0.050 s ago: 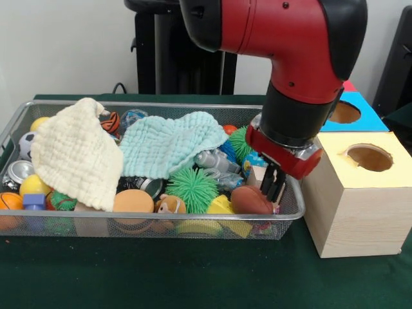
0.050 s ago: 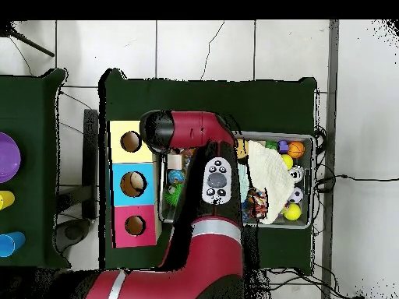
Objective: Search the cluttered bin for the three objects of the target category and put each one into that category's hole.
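**Inspector:** Nearest the camera, along the front wall of the wire bin (image 1: 293, 215): an orange ball (image 1: 132, 201), a small animal figure (image 1: 170, 205), a yellow piece (image 1: 221, 206) and a brown football-shaped toy (image 1: 251, 200).

**Clerk:** And the gripper?

**Inspector:** The gripper (image 1: 273, 183) is down inside the bin at its right end, close to the front right corner. The dark fingers (image 1: 279, 185) point downward, just above and beside the brown toy, with a pale wooden block (image 1: 257, 174) directly behind them. I cannot tell whether they are apart or together, nor whether they touch either item.

**Clerk:** The holes?

**Inspector:** The sorting box stands against the bin's right end: yellow section (image 1: 335, 149) nearest, blue section (image 1: 375, 116) behind it, each with a round hole. The overhead view shows a pink section (image 2: 134, 226) as well.

**Clerk:** Anything concealed?

**Inspector:** A cream cloth (image 1: 74, 153) covers the left part of the bin and a mint cloth (image 1: 168, 144) the middle; objects beneath both are hidden. A green spiky ball (image 1: 192, 188) lies in front of the mint cloth. From overhead, the red arm (image 2: 204, 156) blocks the bin's box-side half and the gripper itself.
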Controlling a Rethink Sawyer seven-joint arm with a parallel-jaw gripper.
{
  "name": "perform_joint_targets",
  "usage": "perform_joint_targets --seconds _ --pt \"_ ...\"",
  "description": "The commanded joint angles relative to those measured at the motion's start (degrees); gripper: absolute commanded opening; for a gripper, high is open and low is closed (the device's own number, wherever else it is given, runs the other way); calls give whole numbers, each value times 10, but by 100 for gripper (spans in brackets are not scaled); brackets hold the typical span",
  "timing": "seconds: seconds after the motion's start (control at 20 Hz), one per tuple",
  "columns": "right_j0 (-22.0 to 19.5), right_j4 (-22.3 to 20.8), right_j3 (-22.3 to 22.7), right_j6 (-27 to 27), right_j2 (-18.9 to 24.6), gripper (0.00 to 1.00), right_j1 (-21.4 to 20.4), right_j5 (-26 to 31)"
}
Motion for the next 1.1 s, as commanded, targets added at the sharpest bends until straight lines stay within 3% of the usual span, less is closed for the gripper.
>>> perform_joint_targets --seconds 0.05,0.2,0.4,0.45,0.55,0.65,0.75,0.85,1.1 --pt "6 69 90 238 -47 0 27 -19" --pt "-2 75 98 219 -51 0 32 -44" --pt "-39 26 85 55 -13 0 27 -37" --pt "-61 2 76 -31 17 0 27 -39" --pt "-81 -24 65 -107 51 0 30 -53" --pt "-95 -42 59 -146 77 0 32 -59" --pt "-106 -50 50 -164 103 0 34 -51" --pt "-110 -47 60 -129 113 0 29 -59" --pt "-109 -82 23 -145 130 0 33 -5"
